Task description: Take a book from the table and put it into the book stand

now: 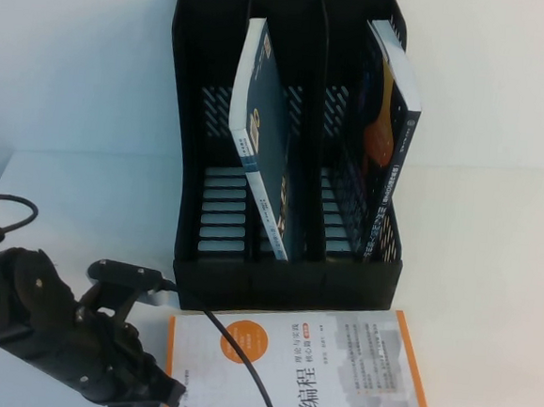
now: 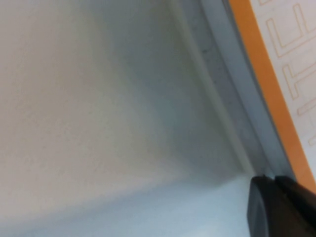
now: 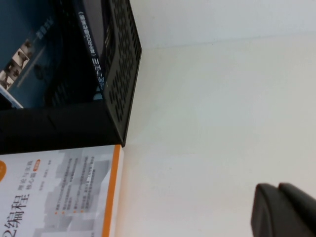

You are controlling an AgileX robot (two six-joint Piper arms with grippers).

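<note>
A white book with an orange border lies flat on the table in front of the black three-slot book stand. My left gripper is low at the book's left edge, fingers together. In the left wrist view the gripper sits against the book's orange edge. My right gripper is out of the high view. It is shut and empty over bare table, to the right of the book and the stand.
A dark blue book leans in the stand's middle slot and a dark book with orange in the right slot. The left slot holds no book. My left arm's black cable crosses the lying book.
</note>
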